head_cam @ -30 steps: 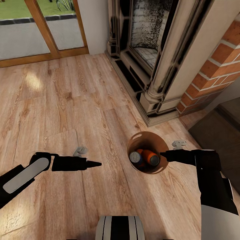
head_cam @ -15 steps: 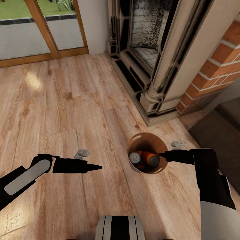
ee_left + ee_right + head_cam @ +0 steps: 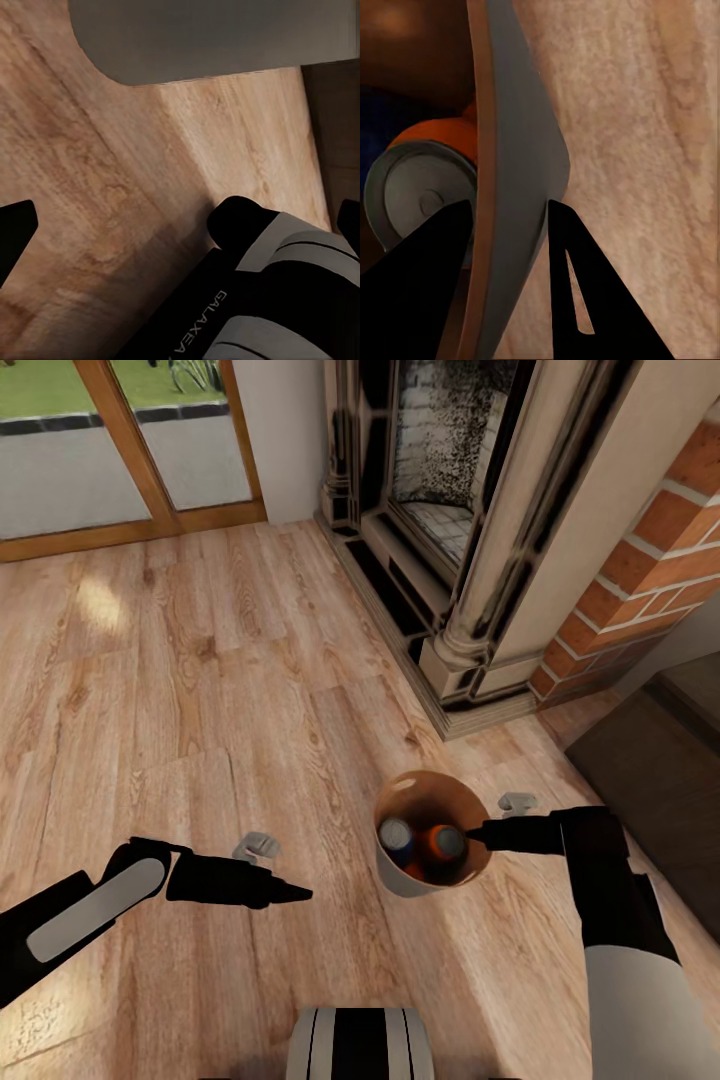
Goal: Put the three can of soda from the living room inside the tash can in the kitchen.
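The tash can point(image 3: 425, 796), grey outside and copper-brown inside, hangs just above the wood floor of the living room. My right gripper point(image 3: 472, 838) is shut on its rim, with one finger inside the wall point(image 3: 517, 150) and one outside. In the bin I see two of the can of soda with silver tops, one dark blue point(image 3: 397, 838) and one orange point(image 3: 445, 845), and more orange lower between them. The orange can's top point(image 3: 424, 199) lies close by the inner finger. My left gripper point(image 3: 300, 895) hovers open and holding nothing left of the bin, whose grey side point(image 3: 210, 37) it faces.
A fireplace point(image 3: 450, 470) with a stone column base point(image 3: 470, 660) and red-brick side point(image 3: 650, 550) stands ahead to the right. A dark low bench point(image 3: 660, 760) lies at the right edge. Wood-framed glass doors point(image 3: 130, 450) are at the far left. My base point(image 3: 360, 1045) is below.
The bin has moved a little toward me and to the left with my right gripper, and it now sits more upright. My left gripper has drifted slightly nearer. The camera has not moved.
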Tool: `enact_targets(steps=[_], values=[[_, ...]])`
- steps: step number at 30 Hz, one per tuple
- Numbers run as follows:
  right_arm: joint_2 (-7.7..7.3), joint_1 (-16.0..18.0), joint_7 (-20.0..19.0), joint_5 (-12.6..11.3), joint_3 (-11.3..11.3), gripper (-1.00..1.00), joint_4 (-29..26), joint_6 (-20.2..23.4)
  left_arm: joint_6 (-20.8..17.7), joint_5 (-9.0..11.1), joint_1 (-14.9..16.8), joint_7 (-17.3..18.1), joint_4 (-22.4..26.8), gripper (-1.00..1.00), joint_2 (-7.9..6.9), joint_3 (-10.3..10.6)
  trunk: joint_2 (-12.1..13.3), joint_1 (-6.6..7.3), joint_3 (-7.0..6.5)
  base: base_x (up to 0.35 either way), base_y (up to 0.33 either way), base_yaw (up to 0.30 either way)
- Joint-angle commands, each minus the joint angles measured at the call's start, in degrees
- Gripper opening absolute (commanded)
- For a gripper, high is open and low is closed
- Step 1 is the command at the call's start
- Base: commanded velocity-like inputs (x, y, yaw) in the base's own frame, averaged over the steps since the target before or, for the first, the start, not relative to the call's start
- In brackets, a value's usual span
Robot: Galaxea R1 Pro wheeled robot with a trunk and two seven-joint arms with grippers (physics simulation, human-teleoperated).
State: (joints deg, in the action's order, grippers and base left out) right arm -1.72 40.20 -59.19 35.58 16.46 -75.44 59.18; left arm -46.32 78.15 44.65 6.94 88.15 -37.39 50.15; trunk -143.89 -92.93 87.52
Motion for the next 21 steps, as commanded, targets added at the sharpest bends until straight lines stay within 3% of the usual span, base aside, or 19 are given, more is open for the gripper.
enact_targets(steps=[1,14,17,21], values=[[0.09,0.1,-0.1,-1.39,0.04,-1.0,0.51,0.82,0.0,-0.01,0.0,0.0,-0.05,1.0,0.12,0.02,0.0,0.01,0.0,0.0,0.0,0.0],[0.23,2.01,0.5,-1.26,0.14,-1.0,4.6,-0.57,-0.08,-0.02,0.0,0.0,0.01,1.0,0.3,0.12,0.0,0.01,0.0,0.0,0.0,0.0],[0.36,2.06,3.14,-1.22,0.15,-1.0,4.53,-1.42,-0.08,-0.02,0.0,0.0,0.0,1.0,0.3,0.12,0.0,0.01,0.0,0.0,0.0,0.0],[2.2,2.07,8.06,-1.16,0.15,-1.0,4.52,-4.23,-0.08,-0.02,0.0,0.0,-0.01,1.0,0.3,0.12,0.0,0.01,0.0,0.0,0.0,0.0]])
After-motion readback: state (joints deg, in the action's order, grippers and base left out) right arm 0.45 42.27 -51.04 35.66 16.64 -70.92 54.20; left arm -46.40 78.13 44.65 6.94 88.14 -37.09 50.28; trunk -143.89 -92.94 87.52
